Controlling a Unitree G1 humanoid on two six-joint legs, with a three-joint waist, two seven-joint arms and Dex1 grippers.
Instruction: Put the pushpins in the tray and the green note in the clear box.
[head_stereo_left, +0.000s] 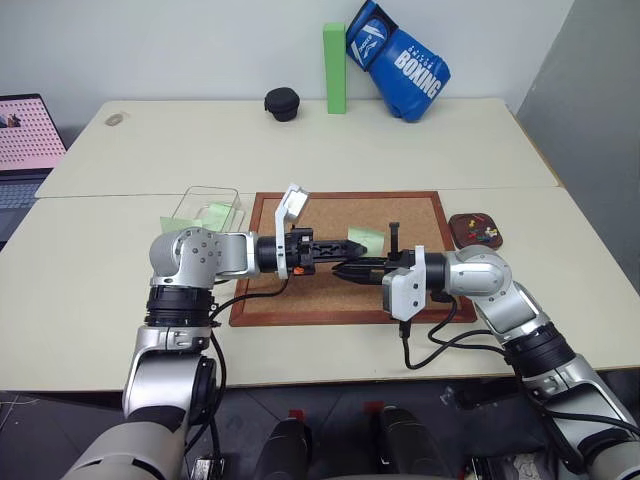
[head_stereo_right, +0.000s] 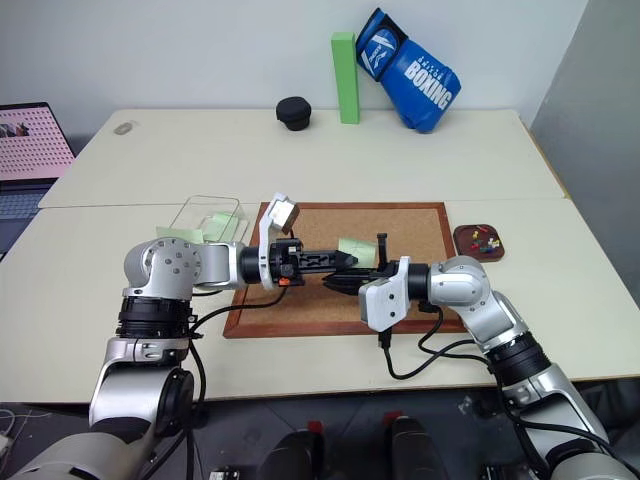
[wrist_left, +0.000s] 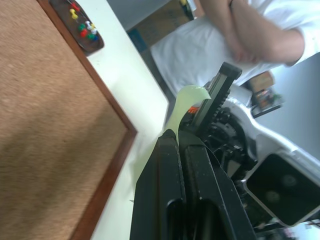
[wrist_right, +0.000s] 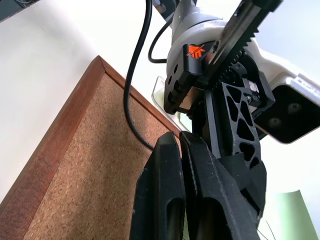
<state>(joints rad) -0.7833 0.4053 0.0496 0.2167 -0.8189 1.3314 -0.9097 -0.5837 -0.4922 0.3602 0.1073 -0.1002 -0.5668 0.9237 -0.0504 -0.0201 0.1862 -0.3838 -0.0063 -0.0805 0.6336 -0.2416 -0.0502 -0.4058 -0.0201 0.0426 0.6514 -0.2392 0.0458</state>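
- Head views: you have two pale desks (head_stereo_left: 300, 150) pushed together against a light wall, with a boxing glove (head_stereo_left: 405, 58), an upright green block (head_stereo_left: 334, 68) and a black round case (head_stereo_left: 282, 104) at the far edge and a laptop (head_stereo_left: 25, 140) at the left edge. The corkboard (head_stereo_left: 345, 215) lies at the middle of the near desk. The clear box (head_stereo_left: 205, 212), with a green slip in it, sits just off the board's left edge; the tray (head_stereo_left: 476, 230) with pushpins (head_stereo_left: 484, 232) sits off its right edge.
- Left wrist view: your left tool (wrist_left: 177, 145) is closed on the green note (wrist_left: 186, 100), pinching only its edge. A person in a white shirt (wrist_left: 200, 45) stands beyond the desk.
- Right wrist view: your right tool (wrist_right: 177, 150) is also closed, tip to tip with the left one; whether it grips the note I can't tell.
- Risk: if both tools pull apart while clamped, the note may tear; with so thin a hold it could also slip and drop onto the board short of the box.
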